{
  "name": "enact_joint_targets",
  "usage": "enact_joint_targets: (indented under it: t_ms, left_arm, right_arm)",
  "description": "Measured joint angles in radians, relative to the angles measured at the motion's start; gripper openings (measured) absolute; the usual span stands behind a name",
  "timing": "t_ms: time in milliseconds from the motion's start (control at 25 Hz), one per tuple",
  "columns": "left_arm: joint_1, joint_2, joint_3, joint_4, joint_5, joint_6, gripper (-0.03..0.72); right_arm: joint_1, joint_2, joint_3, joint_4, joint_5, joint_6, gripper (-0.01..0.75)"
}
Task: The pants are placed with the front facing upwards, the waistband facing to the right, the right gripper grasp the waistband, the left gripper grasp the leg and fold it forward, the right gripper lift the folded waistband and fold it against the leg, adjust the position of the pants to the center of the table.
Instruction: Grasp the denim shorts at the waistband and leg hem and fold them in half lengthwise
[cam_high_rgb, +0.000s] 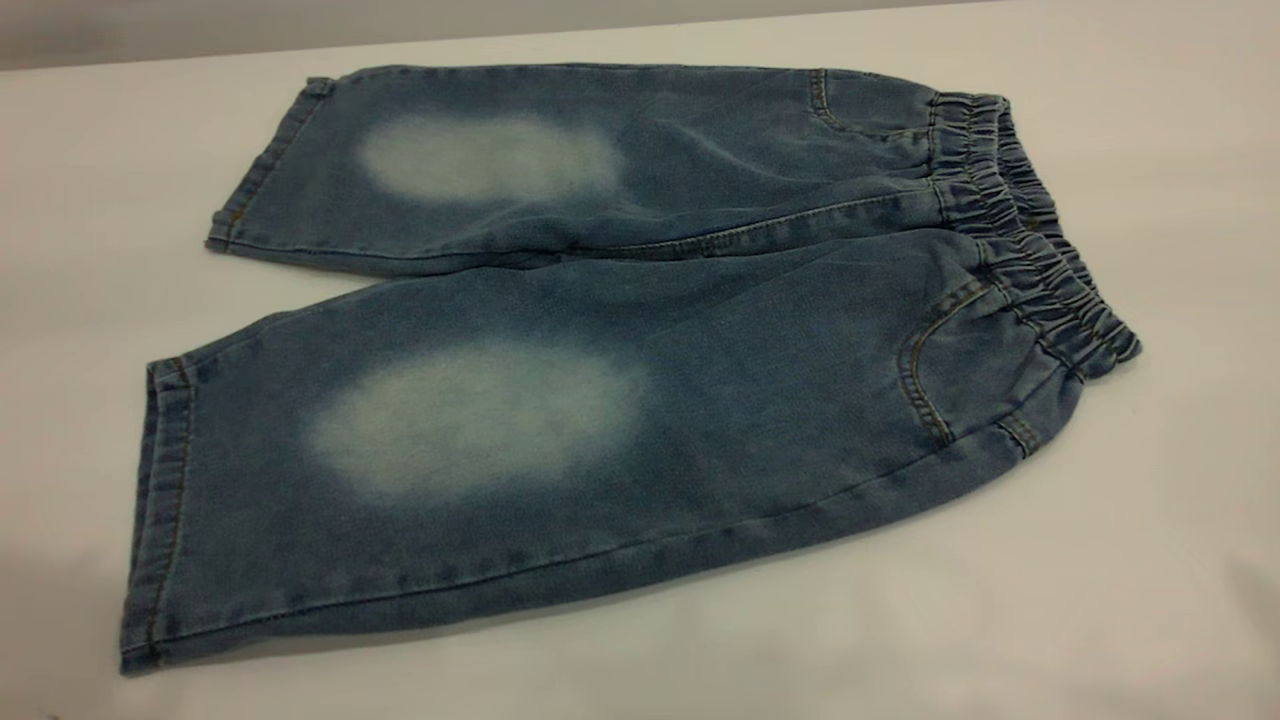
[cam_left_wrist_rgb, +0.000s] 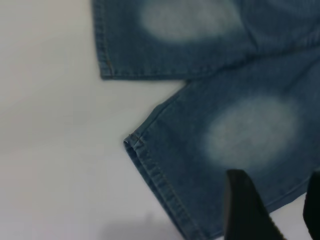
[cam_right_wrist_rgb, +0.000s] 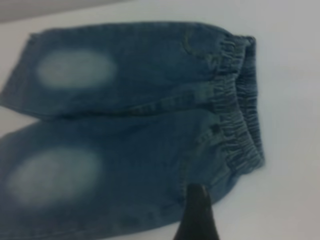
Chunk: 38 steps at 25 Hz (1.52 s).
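- The left gripper, a black two-fingered claw, hangs over the hem end of the nearer leg; its fingers stand part open with denim showing between them, holding nothing.
- The small blue denim pants lie flat and unfolded, front up, on the plain white table, legs pointing left and slightly splayed, each with a pale faded oval knee patch.
- The ruched elastic waistband sits at the right end, beside the curved front pockets.
- The right gripper, black and pointed, hovers above the near waistband corner; I cannot tell how its fingers stand.
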<state>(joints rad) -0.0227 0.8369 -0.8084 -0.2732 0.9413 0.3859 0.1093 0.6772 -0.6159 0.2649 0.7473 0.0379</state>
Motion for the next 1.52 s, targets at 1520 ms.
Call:
enact_joint_targets:
  t_ms: [1520]
  left_arm:
    - [-0.121,0.587,0.0,-0.327,-0.357,0.545,0.284]
  right_arm:
    - [-0.087,1.121,-0.122,0.57,-0.338,-0.632,0.481]
